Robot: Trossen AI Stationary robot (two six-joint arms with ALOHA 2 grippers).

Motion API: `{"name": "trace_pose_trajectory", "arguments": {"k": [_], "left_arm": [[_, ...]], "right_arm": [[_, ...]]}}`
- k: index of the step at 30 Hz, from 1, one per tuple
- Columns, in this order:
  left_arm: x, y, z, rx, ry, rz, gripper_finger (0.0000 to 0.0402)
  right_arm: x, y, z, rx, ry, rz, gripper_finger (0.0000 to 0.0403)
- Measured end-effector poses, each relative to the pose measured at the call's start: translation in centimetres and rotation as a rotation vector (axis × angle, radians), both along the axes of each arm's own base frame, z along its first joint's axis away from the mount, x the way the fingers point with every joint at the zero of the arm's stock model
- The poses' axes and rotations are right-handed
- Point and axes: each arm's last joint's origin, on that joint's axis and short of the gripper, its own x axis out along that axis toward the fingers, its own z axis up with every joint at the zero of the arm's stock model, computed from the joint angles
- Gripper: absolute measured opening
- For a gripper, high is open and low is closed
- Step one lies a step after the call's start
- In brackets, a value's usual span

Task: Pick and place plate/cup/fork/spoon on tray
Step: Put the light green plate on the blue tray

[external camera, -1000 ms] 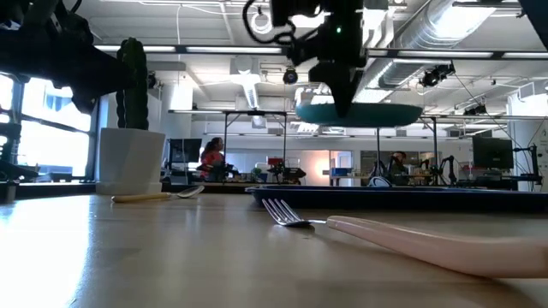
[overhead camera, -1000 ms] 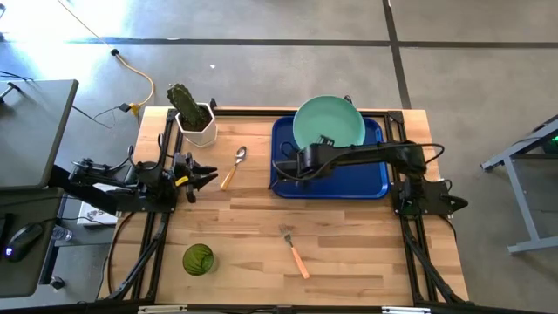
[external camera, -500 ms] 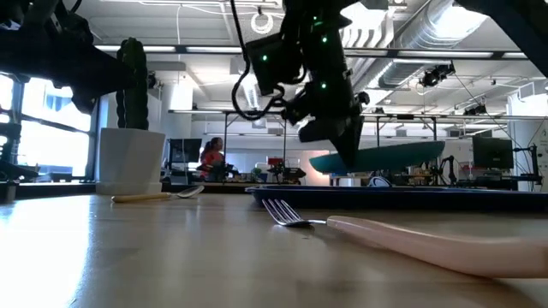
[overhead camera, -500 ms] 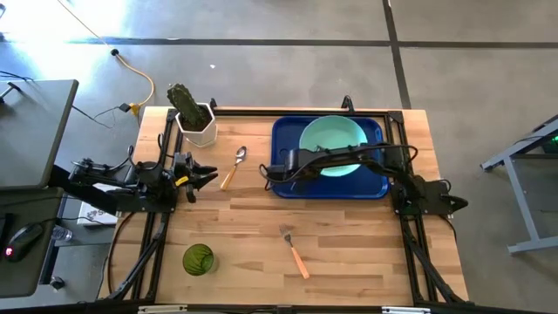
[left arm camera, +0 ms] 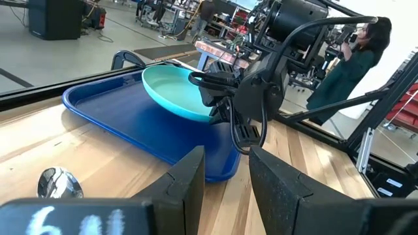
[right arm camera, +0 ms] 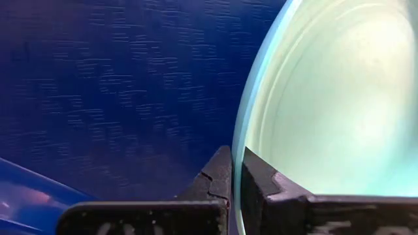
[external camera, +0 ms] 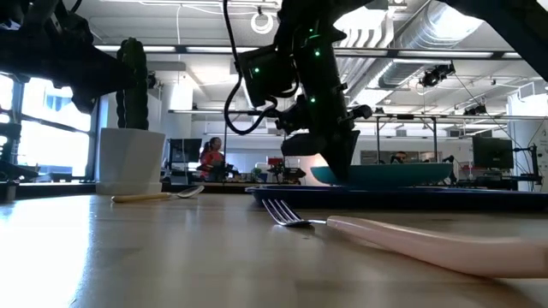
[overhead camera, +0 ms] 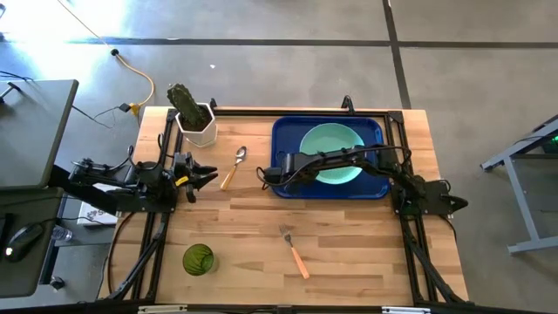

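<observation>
From above, the right arm reaches across the upper right of the frame and its end effector [overhead camera: 307, 163] is pinched on the left rim of the mint-green plate [overhead camera: 336, 150]. The plate sits over the middle of the dark-blue tray [overhead camera: 373, 183], which lies in the upper right part of the table [overhead camera: 253, 235]. The right wrist view shows the two dark fingers [right arm camera: 219, 177] closed on the plate's thin edge [right arm camera: 313, 98], with the blue tray floor [right arm camera: 117, 85] just beyond it. From table height the plate [external camera: 385, 174] looks close to level and right down at the tray rim [external camera: 479, 192]; I cannot tell whether it is fully resting on the tray floor.

The left arm waits at the left edge of the table, its end effector [overhead camera: 202, 174] pointing toward the centre, fingers parted, gripping nothing; its wrist view shows the two fingers [left arm camera: 186, 189] with a gap between them.

The spoon [overhead camera: 234, 166] lies on the bare wood between the left end effector and the tray, just left of the tray. The fork [overhead camera: 295, 252] lies lower centre of the table, below the tray. The dark-green cup [overhead camera: 198, 259] stands upright in the lower left. A cactus in a white pot [overhead camera: 193, 113] stands at the upper left corner.
</observation>
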Motion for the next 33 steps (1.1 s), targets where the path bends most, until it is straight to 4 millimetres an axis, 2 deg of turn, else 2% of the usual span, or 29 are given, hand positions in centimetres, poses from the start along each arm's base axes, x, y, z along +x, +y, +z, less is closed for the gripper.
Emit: {"name": "trace_pose_trajectory", "arguments": {"k": [19, 27, 33], "left_arm": [[0.0, 0.0, 0.0, 0.000, 0.001, -0.001, 0.0110], [0.0, 0.0, 0.0, 0.000, 0.001, -0.001, 0.0110], [0.0, 0.0, 0.0, 0.001, 0.001, -0.001, 0.0110]], "right_arm": [[0.3, -1.5, -0.2, 0.132, -0.040, -0.034, 0.0000], [0.4, -1.3, -0.3, 0.224, -0.054, -0.037, 0.0000], [0.4, -1.4, -0.3, 0.224, -0.048, -0.014, 0.0000]]}}
